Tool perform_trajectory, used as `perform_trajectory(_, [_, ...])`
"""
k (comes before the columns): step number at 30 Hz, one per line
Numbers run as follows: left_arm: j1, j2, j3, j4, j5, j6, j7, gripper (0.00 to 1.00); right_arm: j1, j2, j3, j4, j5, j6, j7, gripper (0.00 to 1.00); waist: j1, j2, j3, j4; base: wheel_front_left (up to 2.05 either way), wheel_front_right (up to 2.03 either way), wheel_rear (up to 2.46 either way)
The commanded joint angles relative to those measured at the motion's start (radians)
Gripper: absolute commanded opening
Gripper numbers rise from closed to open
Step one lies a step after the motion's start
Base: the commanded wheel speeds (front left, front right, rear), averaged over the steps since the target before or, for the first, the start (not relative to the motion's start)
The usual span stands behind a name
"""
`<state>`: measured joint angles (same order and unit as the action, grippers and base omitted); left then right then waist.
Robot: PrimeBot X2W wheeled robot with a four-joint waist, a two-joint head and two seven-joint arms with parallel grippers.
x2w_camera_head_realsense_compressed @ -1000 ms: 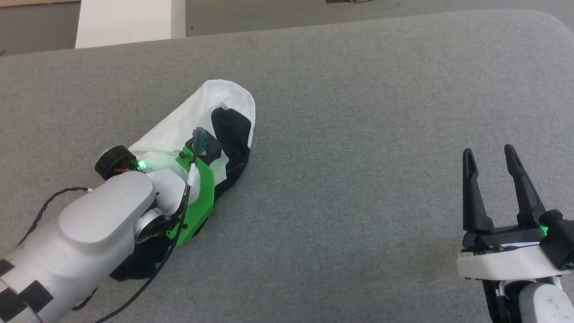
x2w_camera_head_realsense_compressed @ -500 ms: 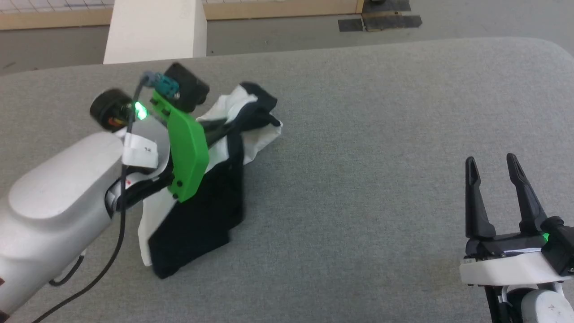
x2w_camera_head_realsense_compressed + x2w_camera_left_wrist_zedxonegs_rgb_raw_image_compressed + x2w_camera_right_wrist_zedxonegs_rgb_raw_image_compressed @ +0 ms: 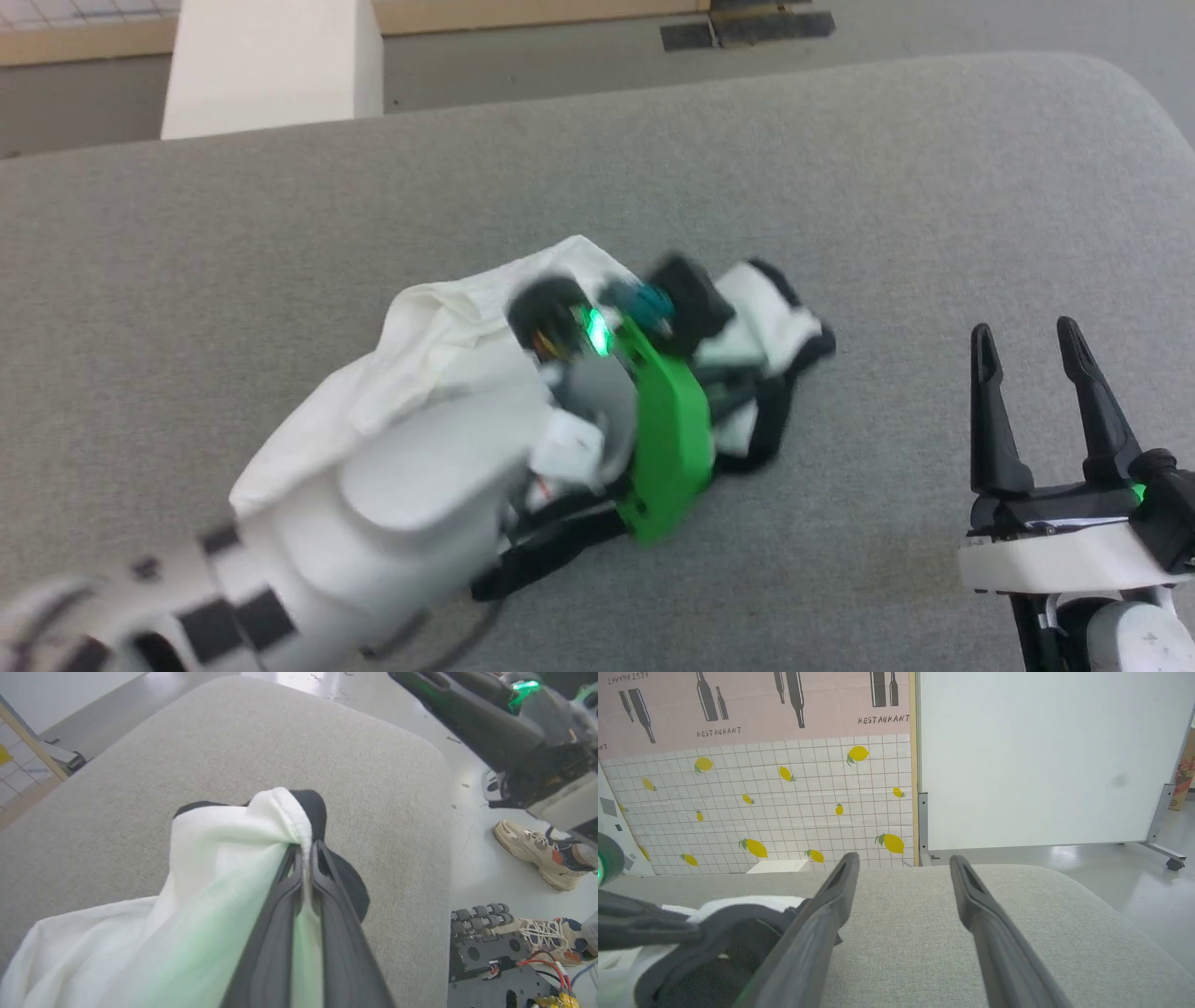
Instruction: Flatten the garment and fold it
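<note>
Partly under the blurred left forearm (image 3: 401,504), garment (image 3: 439,345) in left claw (image 3: 306,851).

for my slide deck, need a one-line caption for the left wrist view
Left hand shut on a bunched fold of the white-and-black T-shirt over the grey padded surface

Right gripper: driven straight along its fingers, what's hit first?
Probably nothing, though height is unclear: bare grey padded fabric surface lies ahead of the right gripper; the white-and-black cloth garment is off to its left.
</note>
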<state>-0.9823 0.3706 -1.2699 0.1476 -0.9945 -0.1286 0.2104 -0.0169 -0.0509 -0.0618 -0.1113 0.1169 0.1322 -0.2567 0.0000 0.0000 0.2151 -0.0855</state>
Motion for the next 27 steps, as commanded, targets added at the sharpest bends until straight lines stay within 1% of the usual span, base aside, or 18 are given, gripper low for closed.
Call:
perform_trajectory(1, [0.052,-0.028,-0.006,0.026,0.007,-0.002,0.007,0.0,-0.007,0.001,0.001,-0.004,0.001,-0.002,-0.005,1.0,0.0,0.0,0.034,-0.024,0.0,0.0,0.0])
perform_trajectory(2, [0.083,-0.049,-0.009,0.045,0.013,-0.002,0.027,0.0,-0.01,0.001,0.002,-0.005,0.0,-0.002,-0.005,1.0,0.0,0.0,0.045,-0.03,0.0,0.0,0.0])
perform_trajectory(4, [0.15,-0.08,-0.01,0.065,0.063,-0.002,0.093,0.0,-0.019,0.001,0.003,-0.005,-0.001,-0.002,-0.005,1.0,0.0,0.0,0.064,-0.039,0.0,0.0,0.0])
perform_trajectory(6, [0.213,-0.099,-0.01,0.078,0.116,-0.002,0.159,0.0,-0.028,0.001,0.002,-0.005,0.0,-0.002,-0.005,1.0,0.0,0.0,0.077,-0.043,0.0,0.0,0.0])
perform_trajectory(9, [0.287,-0.111,-0.01,0.088,0.16,-0.002,0.231,0.0,-0.035,0.001,0.003,-0.003,-0.003,-0.002,-0.005,1.0,0.0,0.0,0.085,-0.042,0.0,0.0,0.0])
perform_trajectory(11, [0.314,-0.112,-0.01,0.094,0.178,-0.002,0.247,0.0,-0.04,0.001,0.007,0.0,-0.009,-0.002,-0.005,1.0,0.0,0.0,0.081,-0.037,0.0,0.0,0.0])
perform_trajectory(12, [0.319,-0.113,-0.01,0.103,0.187,-0.002,0.234,0.35,-0.041,0.001,0.008,0.0,-0.014,-0.002,-0.005,1.0,0.0,0.0,0.075,-0.031,0.0,0.0,0.0])
perform_trajectory(13, [0.32,-0.113,-0.01,0.109,0.195,-0.002,0.217,1.0,-0.041,0.001,0.009,0.001,-0.017,-0.002,-0.005,1.0,0.0,0.0,0.069,-0.027,0.0,0.0,0.0])
perform_trajectory(15, [0.309,-0.115,-0.01,0.119,0.224,-0.002,0.143,1.0,-0.039,0.001,0.01,0.0,-0.032,-0.002,-0.005,1.0,0.0,0.0,0.045,-0.015,0.0,0.0,0.0])
perform_trajectory(17, [0.293,-0.115,-0.01,0.131,0.259,-0.002,0.046,1.0,-0.036,0.001,0.012,-0.003,-0.054,-0.002,-0.005,1.0,0.0,0.0,0.013,-0.001,0.0,0.0,0.0])
perform_trajectory(20, [0.267,-0.105,-0.003,0.153,0.287,-0.002,-0.131,1.0,-0.037,0.001,0.006,-0.021,-0.097,-0.002,-0.005,1.0,0.0,0.0,-0.032,0.019,0.0,0.0,0.0])
perform_trajectory(21, [0.262,-0.101,0.018,0.159,0.292,0.0,-0.192,1.0,-0.041,0.0,0.0,-0.031,-0.114,-0.002,-0.005,1.0,0.0,0.0,-0.046,0.027,0.0,0.0,0.0])
perform_trajectory(22, [0.261,-0.098,0.04,0.161,0.297,0.012,-0.238,1.0,-0.046,-0.005,-0.005,-0.04,-0.124,-0.002,-0.005,1.0,0.0,0.0,-0.055,0.034,0.0,0.0,0.0])
perform_trajectory(24, [0.261,-0.089,0.098,0.16,0.311,0.063,-0.339,1.0,-0.063,-0.029,-0.012,-0.057,-0.137,-0.002,-0.005,1.0,0.0,0.0,-0.072,0.048,0.0,0.0,0.0])
perform_trajectory(26, [0.263,-0.068,0.153,0.154,0.338,0.136,-0.417,1.0,-0.083,-0.061,-0.012,-0.066,-0.142,-0.002,-0.005,1.0,0.0,0.0,-0.085,0.063,0.0,0.0,0.0])
perform_trajectory(27, [0.265,-0.053,0.188,0.147,0.359,0.188,-0.443,1.0,-0.094,-0.082,-0.008,-0.066,-0.142,-0.002,-0.005,1.0,0.0,0.0,-0.09,0.07,0.0,0.0,0.0])
